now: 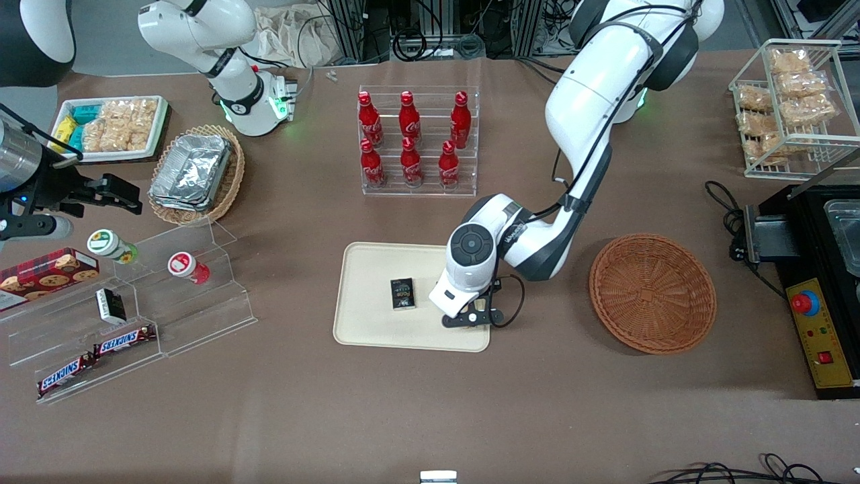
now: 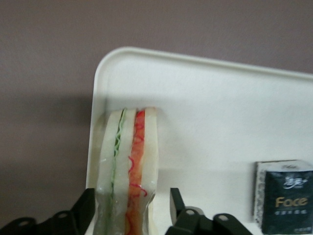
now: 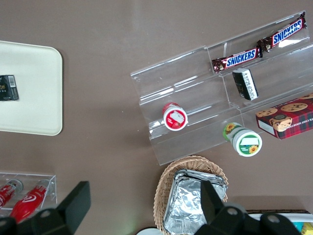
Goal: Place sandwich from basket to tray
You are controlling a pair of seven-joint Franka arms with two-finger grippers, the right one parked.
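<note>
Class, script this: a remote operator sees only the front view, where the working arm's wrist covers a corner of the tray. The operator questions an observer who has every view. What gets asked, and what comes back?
Operator: The basket looks bare. Where's the sandwich?
Observer: In the left wrist view, the sandwich stands on edge between the fingers of the claw.
Operator: Is it over the tray?
Observer: Yes, over the tray, close along its rim by a rounded corner, apart from the black packet.
Operator: Is the claw clamped on it?
Observer: It looks open: bare tray shows between one finger and the bread.
</note>
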